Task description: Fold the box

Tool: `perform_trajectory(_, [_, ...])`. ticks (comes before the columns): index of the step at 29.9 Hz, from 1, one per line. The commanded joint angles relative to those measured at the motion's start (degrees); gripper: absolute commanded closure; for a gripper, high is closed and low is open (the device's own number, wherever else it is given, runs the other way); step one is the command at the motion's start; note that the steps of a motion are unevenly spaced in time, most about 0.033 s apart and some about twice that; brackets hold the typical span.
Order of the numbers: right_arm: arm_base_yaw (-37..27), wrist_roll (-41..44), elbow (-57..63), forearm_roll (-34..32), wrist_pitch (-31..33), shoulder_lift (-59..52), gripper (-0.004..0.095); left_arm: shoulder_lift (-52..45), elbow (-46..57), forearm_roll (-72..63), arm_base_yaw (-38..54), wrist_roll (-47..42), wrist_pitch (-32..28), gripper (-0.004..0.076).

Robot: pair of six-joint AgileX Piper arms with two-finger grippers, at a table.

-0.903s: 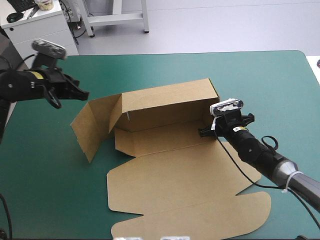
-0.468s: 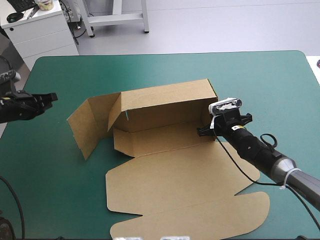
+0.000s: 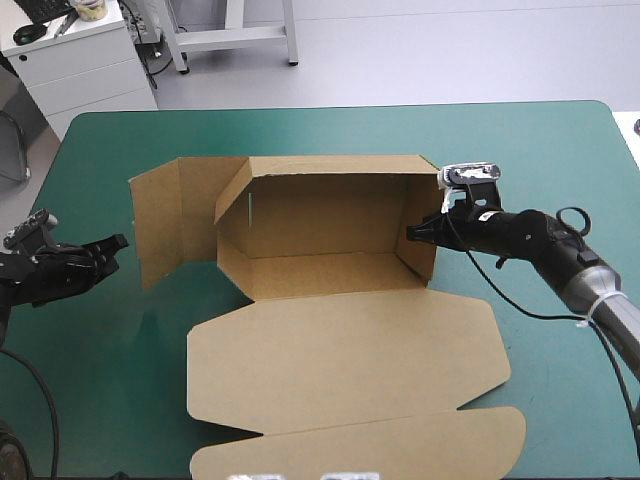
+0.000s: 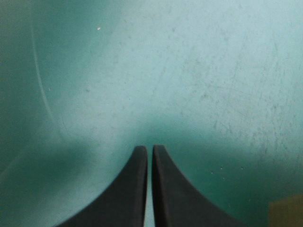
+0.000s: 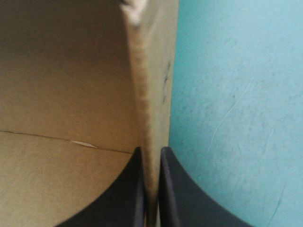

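The brown box [image 3: 330, 225] sits mid-table with its far wall and side walls raised. Its lid [image 3: 340, 350] lies flat toward the near edge, and a side flap [image 3: 160, 215] stands out to the left. My right gripper [image 3: 412, 232] is at the box's right wall, and in the right wrist view the gripper [image 5: 151, 153] is shut on that wall's edge [image 5: 147, 94]. My left gripper [image 3: 110, 247] is low near the table's left edge, just left of the flap. In the left wrist view the gripper [image 4: 147, 150] is shut, with only the cover under it.
Bare teal-green cover [image 3: 520, 150] lies beyond and to the right of the box, and under the left gripper [image 4: 189, 71]. A small brown corner [image 4: 286, 213] shows beside the left gripper. The table's left edge runs close to the left arm.
The box has turned square to the table and shifted left, its walls standing higher. My right gripper has turned with the wall. The left arm has drawn back and down to the left.
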Motion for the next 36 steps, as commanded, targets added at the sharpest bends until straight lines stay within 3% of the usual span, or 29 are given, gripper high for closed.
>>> perform_trajectory(1, [-0.5, 17.9, -8.8, -16.3, 10.9, -2.1, 0.0904, -1.9, -1.0, -3.3, 0.2, -0.3, -2.8, 0.0711])
perform_trajectory(4, [-0.5, 24.3, -14.5, -24.2, 20.1, -2.0, 0.0904, -1.9, -1.0, -3.7, 0.2, -0.3, -3.4, 0.0711])
perform_trajectory(14, [-0.5, 24.1, -19.9, -24.7, 34.6, 2.5, 0.0905, -1.9, -0.6, -3.9, 0.2, -0.3, -3.2, 0.0711])
perform_trajectory(30, [-0.5, 24.1, -30.2, -24.5, 35.8, 18.0, 0.0898, -1.9, -0.6, -5.6, 0.2, -0.3, -2.7, 0.0711])
perform_trajectory(33, [-0.5, 23.4, -32.6, -21.8, 37.6, 19.9, 0.0813, -1.9, -0.6, -6.5, 0.2, -0.3, -2.6, 0.0711])
perform_trajectory(36, [-0.5, 23.5, -34.5, -19.4, 38.4, 20.6, 0.0607, -1.9, -0.6, -6.5, 0.2, -0.9, -2.7, 0.0711])
